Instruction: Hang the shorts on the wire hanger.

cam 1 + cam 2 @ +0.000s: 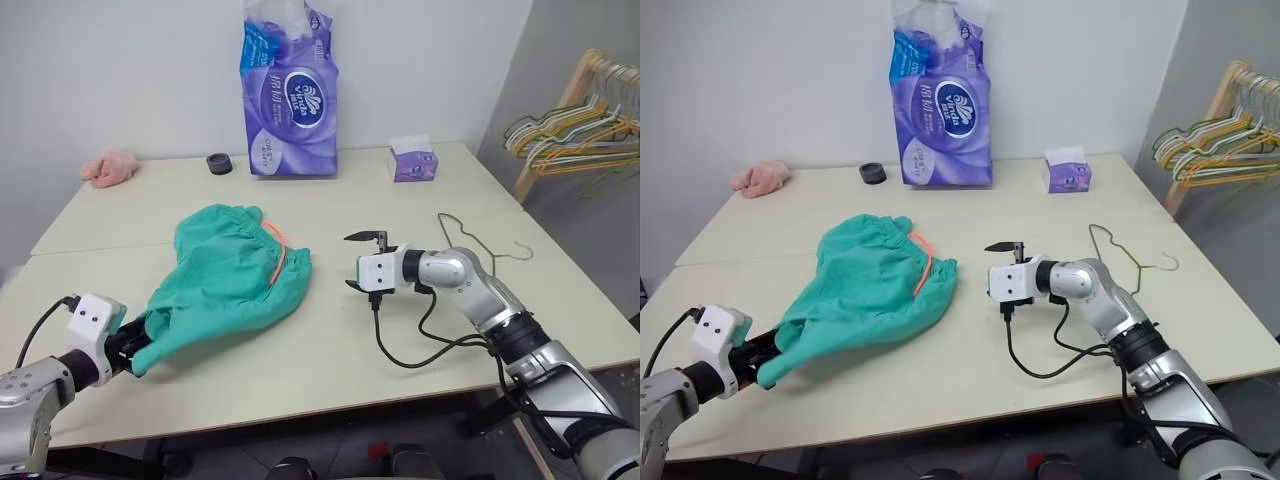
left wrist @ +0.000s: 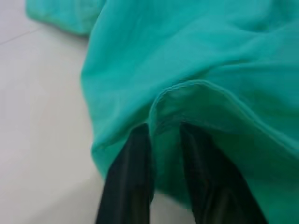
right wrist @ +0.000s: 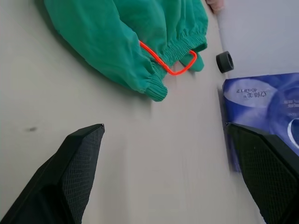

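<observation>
Shorts (image 1: 232, 277) spread on table (image 1: 330, 370) left of centre, near corner lifted, pinched between narrow fingers of left gripper (image 2: 164, 137); right gripper (image 1: 364, 262) spread wide, empty, just beside waistband; wire hanger (image 1: 478, 243) flat on table behind right arm

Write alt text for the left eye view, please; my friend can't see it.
Teal shorts lie on a pale table, one hem pinched by the robot's left gripper. Its open right gripper hovers beside them, a wire hanger behind it. A purple tissue pack, tissue box and pink cloth sit farther back.
</observation>
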Action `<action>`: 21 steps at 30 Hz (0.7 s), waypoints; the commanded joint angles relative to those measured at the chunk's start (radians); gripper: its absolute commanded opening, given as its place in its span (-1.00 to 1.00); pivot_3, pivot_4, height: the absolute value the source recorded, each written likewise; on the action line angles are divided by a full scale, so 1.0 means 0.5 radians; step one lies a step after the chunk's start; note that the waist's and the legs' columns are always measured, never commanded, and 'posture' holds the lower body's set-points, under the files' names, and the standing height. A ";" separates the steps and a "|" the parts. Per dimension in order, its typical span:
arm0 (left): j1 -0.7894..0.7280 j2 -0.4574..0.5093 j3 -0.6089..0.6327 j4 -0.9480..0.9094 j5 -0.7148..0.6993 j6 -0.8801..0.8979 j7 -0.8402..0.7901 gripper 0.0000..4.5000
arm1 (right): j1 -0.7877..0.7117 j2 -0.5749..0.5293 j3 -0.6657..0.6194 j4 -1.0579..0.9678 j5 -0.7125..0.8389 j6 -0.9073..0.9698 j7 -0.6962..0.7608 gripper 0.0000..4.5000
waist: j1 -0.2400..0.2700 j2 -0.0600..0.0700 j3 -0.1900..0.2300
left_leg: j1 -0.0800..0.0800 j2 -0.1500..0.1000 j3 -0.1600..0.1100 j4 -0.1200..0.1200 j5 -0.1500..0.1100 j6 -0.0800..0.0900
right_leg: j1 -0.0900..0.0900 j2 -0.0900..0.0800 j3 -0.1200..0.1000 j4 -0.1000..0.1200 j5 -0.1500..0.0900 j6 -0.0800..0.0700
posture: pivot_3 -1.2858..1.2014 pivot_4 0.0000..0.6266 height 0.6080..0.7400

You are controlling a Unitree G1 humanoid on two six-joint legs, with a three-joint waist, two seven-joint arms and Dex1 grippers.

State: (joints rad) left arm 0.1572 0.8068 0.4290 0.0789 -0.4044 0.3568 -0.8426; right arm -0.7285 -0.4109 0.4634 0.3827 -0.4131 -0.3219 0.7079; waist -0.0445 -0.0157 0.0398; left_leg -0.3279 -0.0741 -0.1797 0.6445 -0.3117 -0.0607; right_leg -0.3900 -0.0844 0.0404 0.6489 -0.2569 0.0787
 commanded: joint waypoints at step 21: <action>-0.023 1.035 -0.001 -1.157 0.004 0.366 -0.600 1.00 | -0.067 0.111 -0.052 0.174 0.206 -0.029 0.150 1.00 | -0.031 0.002 0.002 | 0.001 0.002 0.003 -0.003 0.000 0.000 | 0.002 0.003 0.002 0.000 -0.003 -0.005 | 0.05 -1.00 1.00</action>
State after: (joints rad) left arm 0.1704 1.2803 0.4331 -0.5046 -0.5003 0.6014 -1.1577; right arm -0.7531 -0.3677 0.4753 0.5207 -0.3641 -0.3712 0.7516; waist -0.0598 -0.0145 0.0408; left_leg -0.3274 -0.0716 -0.1771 0.6425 -0.3119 -0.0609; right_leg -0.3895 -0.0813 0.0412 0.6487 -0.2586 0.0759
